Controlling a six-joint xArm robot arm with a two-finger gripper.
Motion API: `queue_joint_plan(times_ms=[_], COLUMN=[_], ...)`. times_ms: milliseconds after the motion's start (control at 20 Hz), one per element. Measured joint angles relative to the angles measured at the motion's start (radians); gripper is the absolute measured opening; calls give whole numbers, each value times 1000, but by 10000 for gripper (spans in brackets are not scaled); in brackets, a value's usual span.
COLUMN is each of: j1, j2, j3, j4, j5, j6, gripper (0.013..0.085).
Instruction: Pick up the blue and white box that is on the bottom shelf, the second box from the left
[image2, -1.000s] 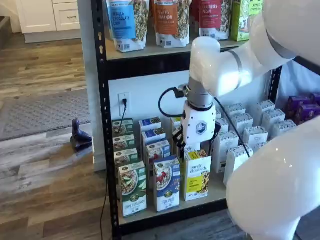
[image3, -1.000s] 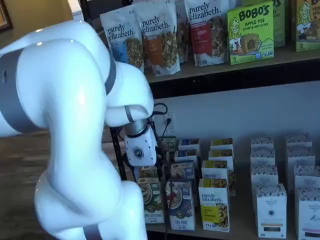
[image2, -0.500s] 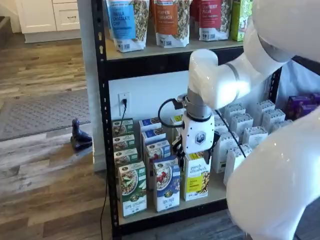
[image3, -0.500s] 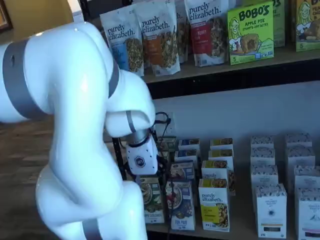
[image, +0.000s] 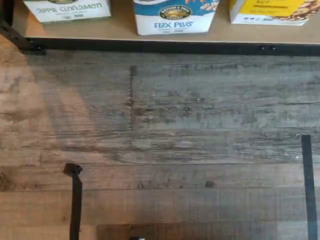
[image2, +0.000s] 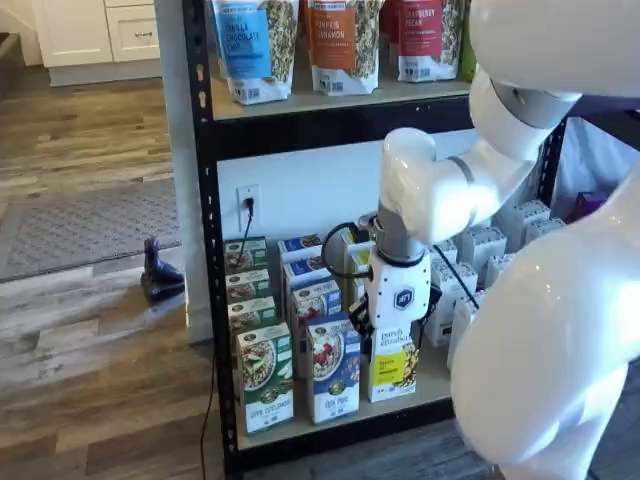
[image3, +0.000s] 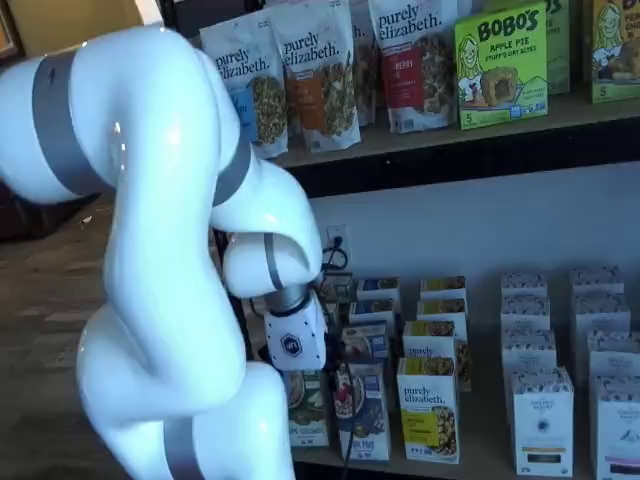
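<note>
The blue and white box (image2: 333, 368) stands upright at the front of the bottom shelf (image2: 437, 377), between a green and white carton (image2: 265, 378) and a yellow and white carton (image2: 393, 362). It also shows in the other shelf view (image3: 362, 410) and in the wrist view (image: 172, 17), where its label reads "Flax Plus". My gripper (image2: 398, 325) hangs low in front of the yellow carton, just right of the blue box. Its white body also shows in a shelf view (image3: 297, 345). Its fingers are open wide, and it holds nothing that I can see.
More rows of cartons stand behind the front ones, and white boxes (image3: 543, 420) fill the shelf's right part. Granola pouches (image2: 345, 40) sit on the higher tier. The black rail (image: 150, 46) edges the shelf above a wooden floor (image: 165, 135). My arm's large white links (image3: 150, 250) block part of both shelf views.
The gripper has come down in front of the bottom shelf's front row, from above the yellow carton's top to level with it. The boxes have not moved.
</note>
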Motion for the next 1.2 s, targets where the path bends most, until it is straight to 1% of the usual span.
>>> queue_joint_plan(times_ms=[100,200,450,600,650,700,750,800,900,1000,1050,1200], j1=[-8,-14,-31,-45,-49,-54,-57,-58,-57,-54,-53,-54], j2=[24,50,116,167,181,198,218,233,274,322,348,418], j3=[1,1,-4,-13,-14,-18,-23,-28,-46,-73,-91,-142], j4=[19,11,36,-5,-11,-43,-53,-44,-7,12,16,0], j5=[-22,-42,-81,-119,-139,-159,-179,-194,-222,-240,-246,-261], j6=[-24,-23,-62,-38,-35,-11,-5,-14,-48,-63,-66,-52], gripper=[850,850,850,850,850,850,850,850,850,850,850,850])
